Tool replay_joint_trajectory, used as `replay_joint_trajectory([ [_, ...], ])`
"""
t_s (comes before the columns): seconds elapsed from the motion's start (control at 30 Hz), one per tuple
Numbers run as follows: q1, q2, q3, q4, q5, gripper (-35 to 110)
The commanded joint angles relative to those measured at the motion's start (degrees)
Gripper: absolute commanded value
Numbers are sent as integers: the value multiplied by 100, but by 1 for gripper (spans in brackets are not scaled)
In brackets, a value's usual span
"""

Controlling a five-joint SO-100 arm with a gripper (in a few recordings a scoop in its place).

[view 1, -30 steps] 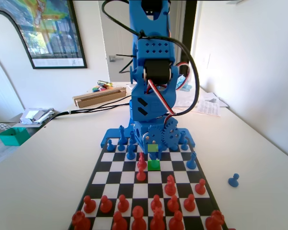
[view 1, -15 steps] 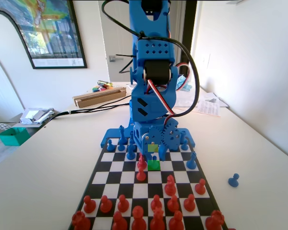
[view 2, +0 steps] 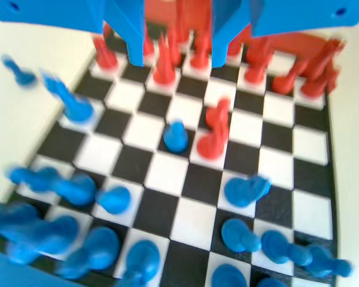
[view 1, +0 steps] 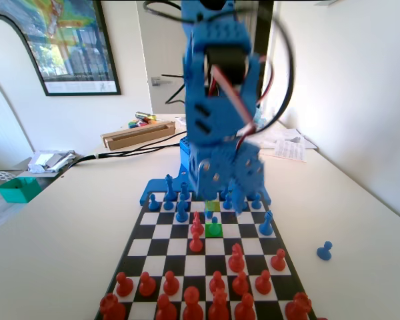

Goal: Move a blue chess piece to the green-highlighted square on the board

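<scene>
1 blue pawn (view 1: 214,221) now stands on the green square (view 1: 215,230); we see the gripper (view 2: 173,57) has lifted clear since 0.5 s ago, jaws apart, empty. Placement looks complete.

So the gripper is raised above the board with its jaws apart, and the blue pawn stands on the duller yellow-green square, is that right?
Not quite: the blue pawn stands on the bright green square, not the duller yellow-green square behind it, as the fixed view shows. The rest holds: the gripper is raised above the board, jaws apart and empty.
</scene>
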State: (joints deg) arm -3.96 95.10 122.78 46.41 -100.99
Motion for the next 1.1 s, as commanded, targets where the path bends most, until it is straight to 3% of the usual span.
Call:
replay_joint_trajectory([
  [0.0,-97,1134,-721,1020,123,16],
  [0.2,-79,2549,-1283,2479,167,15],
  [0.53,114,5106,-1485,3894,325,14],
  [1.07,773,7251,-633,4904,-141,2],
])
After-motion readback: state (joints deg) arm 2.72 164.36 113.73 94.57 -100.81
